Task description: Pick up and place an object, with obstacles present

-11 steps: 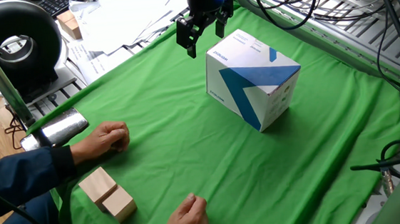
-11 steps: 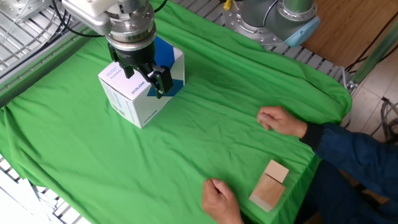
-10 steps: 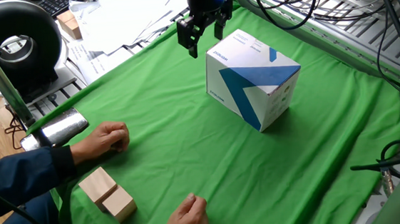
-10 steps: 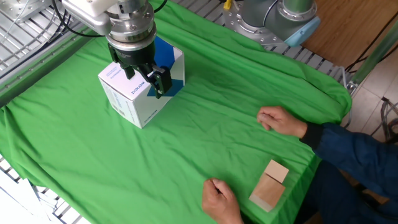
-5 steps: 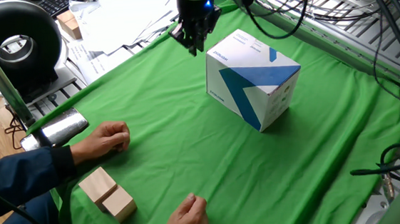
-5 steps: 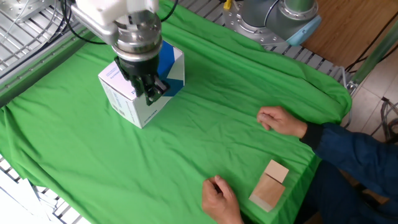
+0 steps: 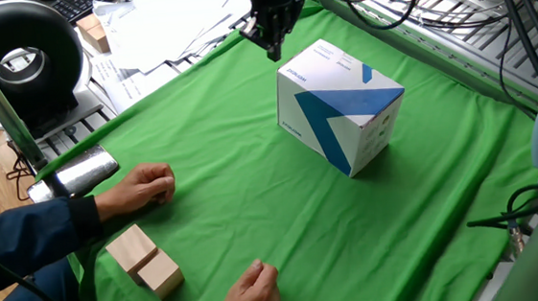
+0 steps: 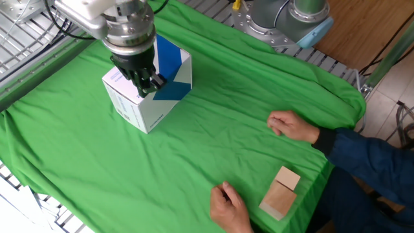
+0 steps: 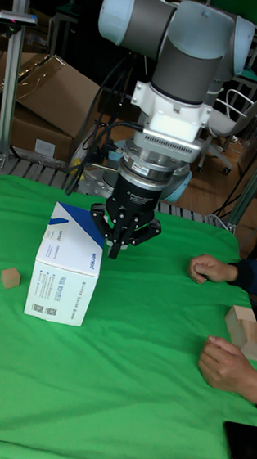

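End effector [image 9: 116, 245] with fingers pressed together, empty, above white-and-blue box [image 9: 64, 265] | tiny wooden cube [image 9: 10, 278] left of box, on green-covered table [image 9: 133, 378]

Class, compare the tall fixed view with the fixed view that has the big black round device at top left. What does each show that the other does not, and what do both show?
Only the tall view shows the tiny wooden cube on the cloth beside the box.

Only the other shows the black round device.

Both show the white-and-blue box, the gripper, the green cloth, two hands and the wooden blocks.
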`<state>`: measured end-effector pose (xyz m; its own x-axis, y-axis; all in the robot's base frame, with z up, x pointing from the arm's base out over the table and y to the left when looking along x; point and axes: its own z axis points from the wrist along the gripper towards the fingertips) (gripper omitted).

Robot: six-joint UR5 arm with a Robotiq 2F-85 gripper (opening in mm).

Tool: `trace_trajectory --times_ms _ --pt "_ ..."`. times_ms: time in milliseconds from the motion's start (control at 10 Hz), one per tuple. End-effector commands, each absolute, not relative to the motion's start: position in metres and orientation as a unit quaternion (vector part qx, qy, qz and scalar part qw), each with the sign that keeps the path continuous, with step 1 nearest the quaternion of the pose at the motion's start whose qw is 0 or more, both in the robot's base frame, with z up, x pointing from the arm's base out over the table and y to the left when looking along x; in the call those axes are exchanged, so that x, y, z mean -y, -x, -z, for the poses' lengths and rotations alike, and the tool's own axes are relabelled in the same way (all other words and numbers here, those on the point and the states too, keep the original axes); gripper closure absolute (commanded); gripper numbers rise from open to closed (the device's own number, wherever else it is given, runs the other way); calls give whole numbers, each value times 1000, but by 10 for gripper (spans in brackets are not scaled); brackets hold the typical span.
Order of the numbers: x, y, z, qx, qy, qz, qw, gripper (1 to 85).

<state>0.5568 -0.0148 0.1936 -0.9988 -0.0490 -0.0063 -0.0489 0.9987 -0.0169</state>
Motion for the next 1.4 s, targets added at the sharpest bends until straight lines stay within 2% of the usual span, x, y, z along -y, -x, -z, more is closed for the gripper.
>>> trace_trajectory --times_ms 0,400,600,800,1000,1200,1300 --pt "31 -548 -191 -999 42 7 3 843" --pt "46 -547 -183 -999 42 22 15 843" --pt "38 -548 -187 -999 41 9 21 843" --pt "48 -549 -186 -998 46 27 24 843" --pt "44 -557 -186 -998 47 20 39 843" --pt "26 -552 -186 -999 -11 -17 29 843" --pt "28 -548 -186 -999 -21 -13 23 843"
